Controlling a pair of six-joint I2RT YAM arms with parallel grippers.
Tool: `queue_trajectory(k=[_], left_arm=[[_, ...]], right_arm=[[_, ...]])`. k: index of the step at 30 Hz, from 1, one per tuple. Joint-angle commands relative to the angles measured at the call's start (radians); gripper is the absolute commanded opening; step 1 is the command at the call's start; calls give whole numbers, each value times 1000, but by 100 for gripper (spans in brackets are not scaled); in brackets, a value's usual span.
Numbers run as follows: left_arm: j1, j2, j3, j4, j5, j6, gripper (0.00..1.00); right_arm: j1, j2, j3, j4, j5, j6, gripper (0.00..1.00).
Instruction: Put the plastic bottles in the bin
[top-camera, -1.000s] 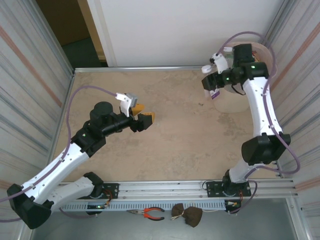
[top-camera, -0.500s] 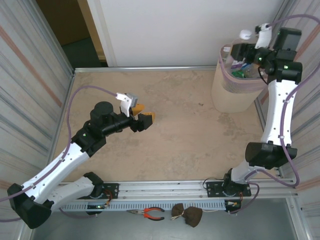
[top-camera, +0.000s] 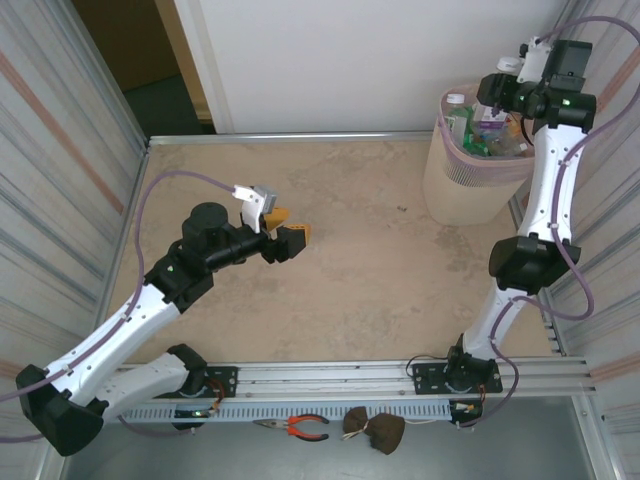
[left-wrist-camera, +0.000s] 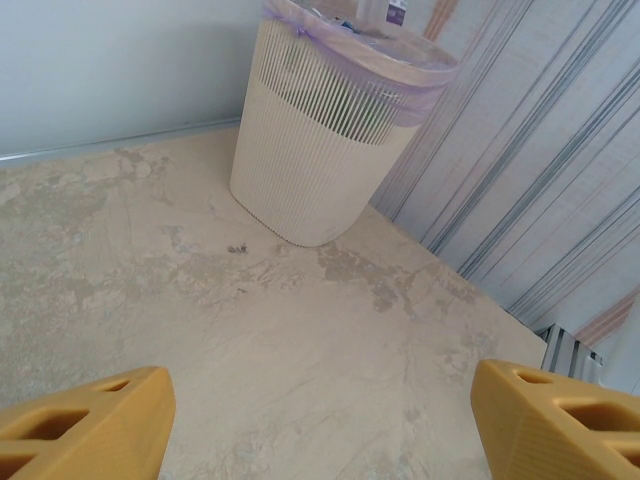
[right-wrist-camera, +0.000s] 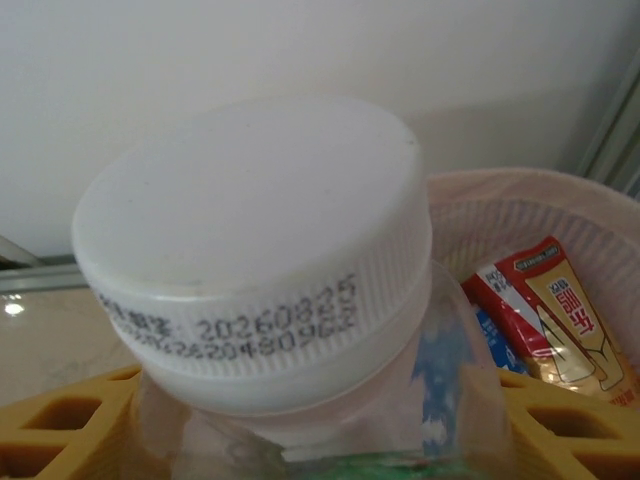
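**Right gripper.** The right gripper (top-camera: 493, 100) is closed on the white-capped bottle (top-camera: 490, 116). In the wrist view the gripper (right-wrist-camera: 320, 440) has one yellow finger (right-wrist-camera: 60, 425) on each side of the clear bottle body, just below the neck. One second ago this gripper held the bottle high above the table, to the left of the bin. Half a second ago it was already above the rim, over the bin. It now stands raised over the bin opening, with the forearm nearly upright.

**Held item.** The white-capped bottle (right-wrist-camera: 260, 240) has a ribbed white screw cap with a printed date code on its side. The body is clear, thin-walled plastic. The top view shows a purple label.

**Left gripper.** The left gripper (top-camera: 286, 226) is open and holds nothing. Its position matches both earlier frames. It hovers over the table, with its orange, hollow-cored fingers (left-wrist-camera: 85, 425) set wide apart.

**Bin.** The bin (top-camera: 460, 195) stands in the far right corner of the table. It is a beige oval basket with slotted sides (left-wrist-camera: 320, 150). A translucent pink liner (right-wrist-camera: 520, 200) is folded over the rim. More bottles (top-camera: 500, 146) lie inside, along with a red packet (right-wrist-camera: 545, 310).

**Table.** The table (top-camera: 380, 280) is flat, matt and mottled beige.
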Motion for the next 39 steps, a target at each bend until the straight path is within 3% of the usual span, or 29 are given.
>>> queue_trajectory(k=[1,14,22,28,33,36,39], left_arm=[[9,0,-1,18,-8,-5,78],[8,-3,-6,18,-11,-8,78],[8,-11,-9,12,-16,-5,78],[8,-9,-2,10,-21,-2,79],[8,0,5,12,-11,-1,79],[8,-3,9,8,-11,1,79],[8,-12,8,-1,-21,4,79]], right_arm=[[7,30,71,-96,52,-58,47],[52,90,1,-231,140,-144,45],[69,117,54,-227,142,-109,76],[77,34,84,-142,166,-79,86],[82,3,71,-45,161,-47,85],[88,11,53,30,131,-30,77],[88,38,53,91,99,-9,63]])
